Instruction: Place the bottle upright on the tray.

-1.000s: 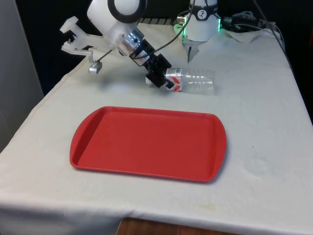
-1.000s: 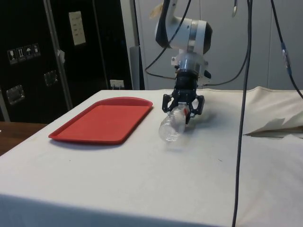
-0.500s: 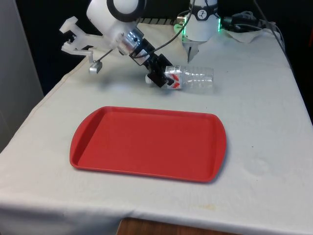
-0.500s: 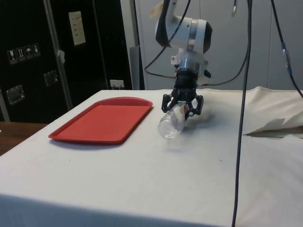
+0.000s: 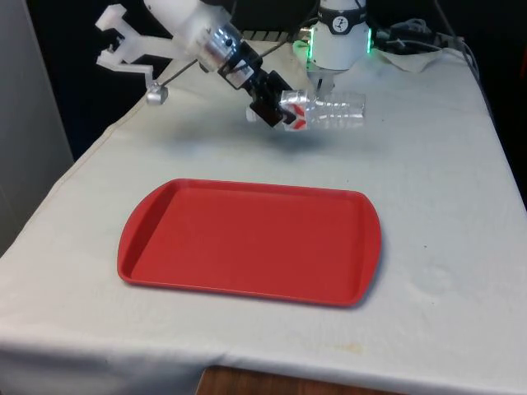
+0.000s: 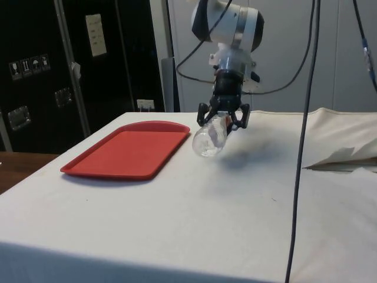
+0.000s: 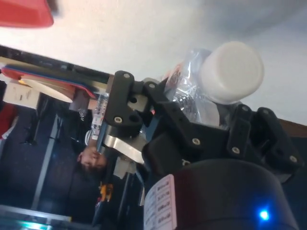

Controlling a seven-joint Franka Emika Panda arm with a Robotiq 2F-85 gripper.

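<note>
The desk, draped in a white cloth, carries a red tray that lies flat near the front view's centre, with nothing on it. At about 12 o'clock from the tray, well apart from it, the black tool hangs above the cloth with its fingers closed on the neck end of a clear plastic bottle. The bottle lies roughly horizontal in the air, clear of the desk, its base pointing toward 3 o'clock in the front view, a red-and-white label near the fingers. In the side view the bottle casts a shadow on the cloth beneath. Its white cap sticks out past the tool's fingers.
</note>
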